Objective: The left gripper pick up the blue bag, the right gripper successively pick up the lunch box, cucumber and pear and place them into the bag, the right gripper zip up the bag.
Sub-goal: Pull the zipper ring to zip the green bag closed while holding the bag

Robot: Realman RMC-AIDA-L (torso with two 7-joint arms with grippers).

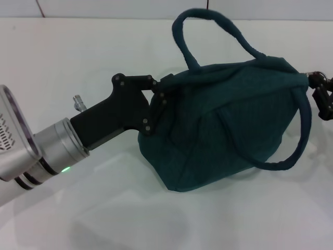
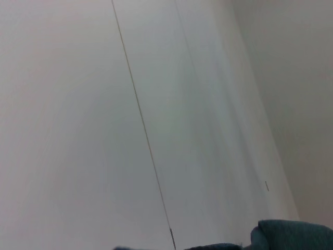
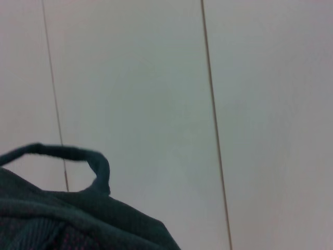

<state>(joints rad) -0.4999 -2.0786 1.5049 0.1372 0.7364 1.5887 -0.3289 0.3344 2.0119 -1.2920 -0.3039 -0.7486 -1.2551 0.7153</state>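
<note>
The blue bag (image 1: 229, 125) is bulging, with its top drawn together; one handle loops up behind it and the other hangs down its front. My left gripper (image 1: 162, 92) reaches in from the left and is shut on the bag's upper left edge. Only black parts of my right gripper (image 1: 321, 96) show at the right edge of the head view, against the bag's upper right corner. The left wrist view catches a bit of bag fabric (image 2: 291, 234) below pale wall panels. The right wrist view has a handle loop and bag cloth (image 3: 78, 219). The lunch box, cucumber and pear are out of view.
The white table (image 1: 78, 52) spreads around the bag. A small silver fitting sticks out at the back of my left gripper's body. A pale wall with vertical seams (image 3: 213, 120) fills both wrist views.
</note>
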